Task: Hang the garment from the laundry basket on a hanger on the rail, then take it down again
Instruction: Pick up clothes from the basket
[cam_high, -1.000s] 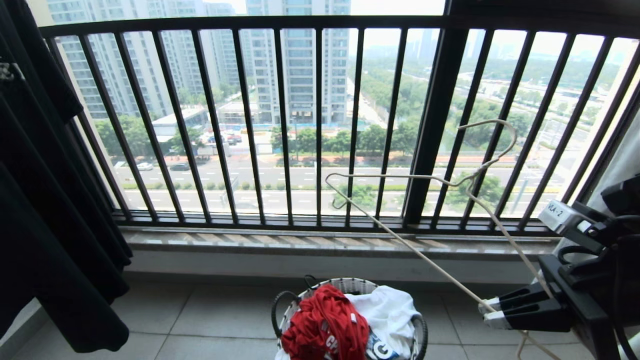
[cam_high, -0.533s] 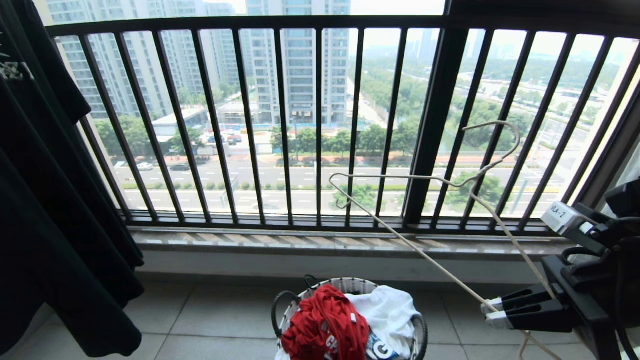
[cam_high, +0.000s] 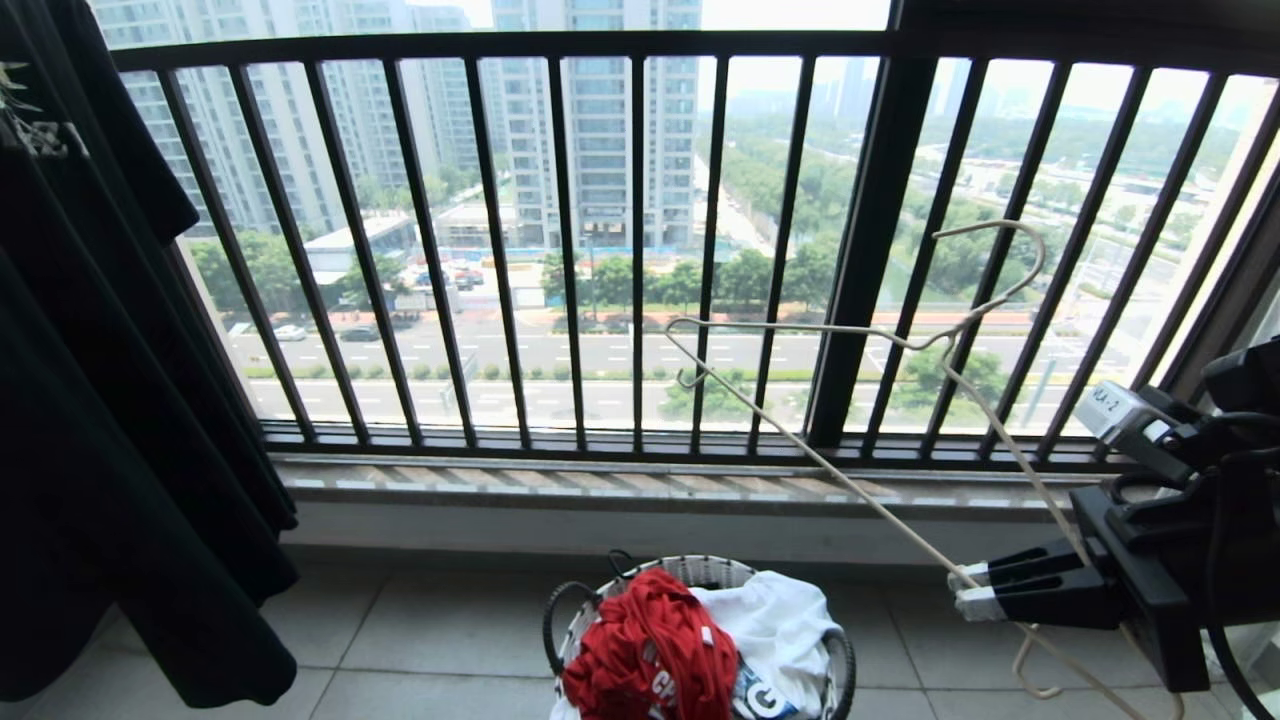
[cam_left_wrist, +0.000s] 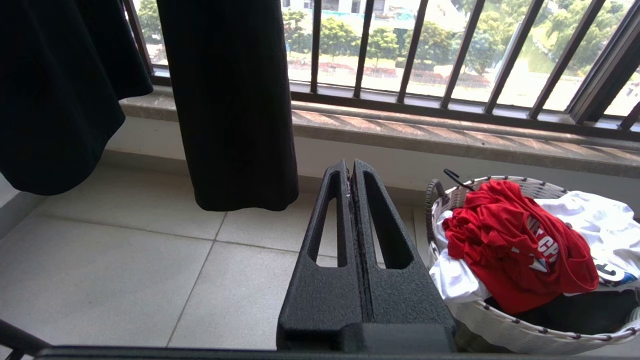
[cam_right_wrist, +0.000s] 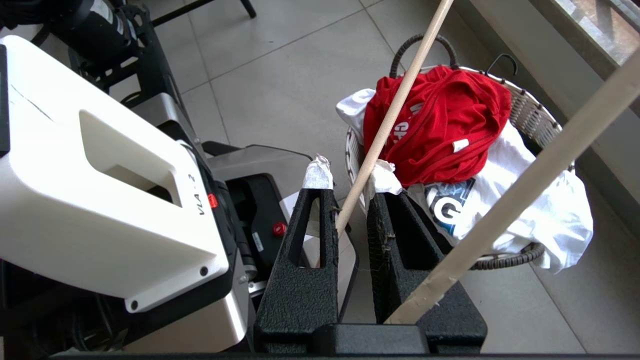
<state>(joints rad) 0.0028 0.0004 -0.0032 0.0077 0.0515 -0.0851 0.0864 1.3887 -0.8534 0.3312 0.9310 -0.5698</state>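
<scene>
**Right gripper holding the wire hanger above the laundry basket**

The right gripper (cam_high: 968, 592) was closed on the hanger (cam_high: 860, 330), its two black fingers pinching the bottom wire between their white-padded tips. In the right wrist view the same grip showed as the right gripper (cam_right_wrist: 350, 182) with the thin wire passing between the pads. The hanger stood tilted, its frame rising up and away from the grip, with its long hook uppermost in front of the black window railing (cam_high: 640, 250). The gripper was to the right of the laundry basket (cam_high: 845, 665) and higher than its rim.

The left gripper (cam_left_wrist: 351, 172) had its fingers pressed fully together and held nothing. It hung low to the left of the basket, pointing toward the window sill (cam_high: 660, 485).

The laundry basket stood on the tiled floor (cam_high: 440, 640) just in front of the sill. The garment (cam_high: 650, 645) lay crumpled on top of the basket's contents, on the basket's left half, with part of its white print visible. A white T-shirt (cam_high: 780, 620) lay beside and partly under it, on the basket's right half. A black T-shirt (cam_high: 100, 400) hung well to the left of the basket, its hem reaching near the floor.
</scene>
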